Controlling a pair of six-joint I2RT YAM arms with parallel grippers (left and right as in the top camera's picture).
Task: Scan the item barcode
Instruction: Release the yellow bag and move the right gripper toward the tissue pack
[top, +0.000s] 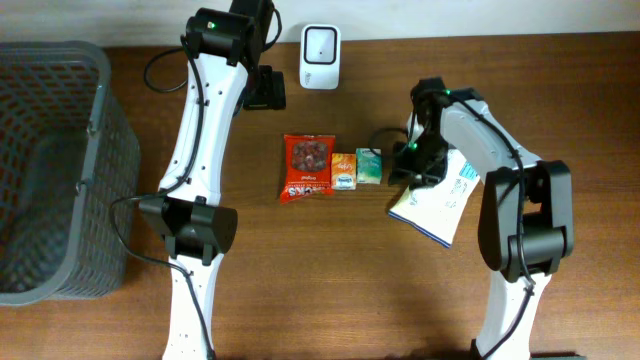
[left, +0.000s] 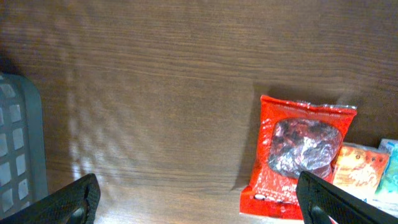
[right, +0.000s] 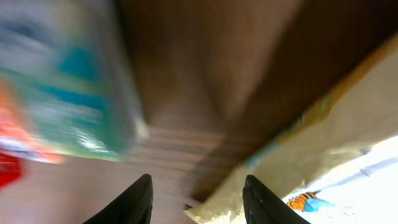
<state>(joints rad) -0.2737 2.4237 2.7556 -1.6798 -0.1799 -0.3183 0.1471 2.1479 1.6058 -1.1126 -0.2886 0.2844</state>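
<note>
My right pincer (right: 198, 182) straddles a corner of the white-blue pack (top: 447, 203), which lies flat at the right of the tabletop (top: 330, 290). Blur: cannot tell if it pinches. Risk: a shallow bite on the thin edge, so the pack slips or drags.

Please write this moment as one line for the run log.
left gripper: open, holding nothing | right gripper: at white packet edge, grip unclear | scanner: untouched
</note>
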